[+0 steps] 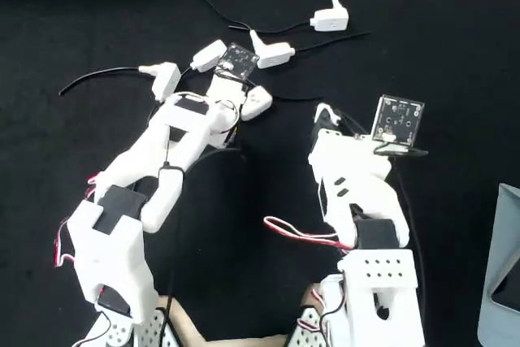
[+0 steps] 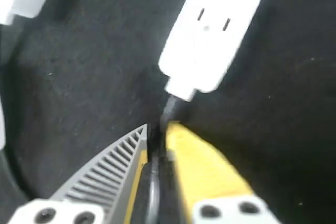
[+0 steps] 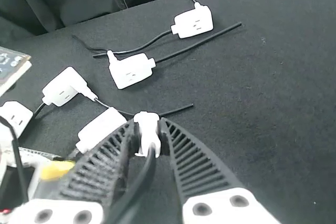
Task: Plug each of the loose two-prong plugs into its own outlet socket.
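Though ribbed, black fingers [image 3: 186, 161] around smooth plug [image 3: 146, 132].

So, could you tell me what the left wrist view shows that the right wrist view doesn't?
Left wrist view: the left gripper closing on a black cord just behind a white socket, whose two slots face the camera. Right wrist view: the right gripper shut on a small white plug, with several loose sockets spread out beyond it. Shared: the black table cover, and white sockets on black cords lying on it.
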`<state>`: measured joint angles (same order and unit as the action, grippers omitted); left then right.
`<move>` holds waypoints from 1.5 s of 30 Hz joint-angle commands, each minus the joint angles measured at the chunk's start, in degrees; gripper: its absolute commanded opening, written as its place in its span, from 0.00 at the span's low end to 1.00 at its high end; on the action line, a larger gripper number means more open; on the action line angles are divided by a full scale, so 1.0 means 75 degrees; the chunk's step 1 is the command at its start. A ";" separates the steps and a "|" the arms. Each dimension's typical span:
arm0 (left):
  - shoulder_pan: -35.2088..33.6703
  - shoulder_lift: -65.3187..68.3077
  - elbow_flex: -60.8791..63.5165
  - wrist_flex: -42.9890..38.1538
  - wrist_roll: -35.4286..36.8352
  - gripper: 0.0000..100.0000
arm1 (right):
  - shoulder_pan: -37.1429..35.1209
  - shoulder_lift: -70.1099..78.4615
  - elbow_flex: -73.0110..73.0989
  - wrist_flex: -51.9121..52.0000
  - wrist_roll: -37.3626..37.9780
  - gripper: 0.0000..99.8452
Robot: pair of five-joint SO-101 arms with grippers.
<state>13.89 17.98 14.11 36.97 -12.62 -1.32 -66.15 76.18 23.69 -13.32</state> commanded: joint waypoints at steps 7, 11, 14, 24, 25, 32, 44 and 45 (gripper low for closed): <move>-0.0088 -0.1899 -0.0322 0.2344 -0.0105 0.03 | 0.0070 -0.0076 -0.0041 -0.0176 -0.0094 0.01; -0.0029 -0.3423 0.0510 0.2778 -0.0610 0.03 | 0.0070 -0.0076 -0.0018 -0.0176 -0.0094 0.01; -0.0018 -0.4536 0.1401 0.2872 -0.0762 0.03 | 0.0070 -0.0076 0.0029 -0.0176 -0.0094 0.01; -0.0240 -0.7666 0.4050 0.4056 -0.0750 0.03 | 0.0059 -0.0076 0.0018 -0.0176 -0.0094 0.01; -0.0334 -0.7947 0.4249 0.4126 -0.0738 0.03 | 0.0059 -0.0076 0.0018 -0.0176 -0.0094 0.01; -0.1084 -0.9752 0.5304 0.4173 -0.0738 0.25 | -0.0105 -0.0076 0.0029 -0.0176 -0.0094 0.01; 0.0193 -1.1534 0.6992 0.3411 -0.0797 0.28 | -0.0234 -0.0076 0.0041 -0.0176 -0.0094 0.01; 0.0311 -1.1534 0.7179 0.3118 -0.0797 0.28 | -0.0234 -0.0076 0.0041 -0.0176 -0.0094 0.01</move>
<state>11.69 -67.56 64.57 66.24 -18.15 -2.37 -66.15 76.88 23.69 -13.32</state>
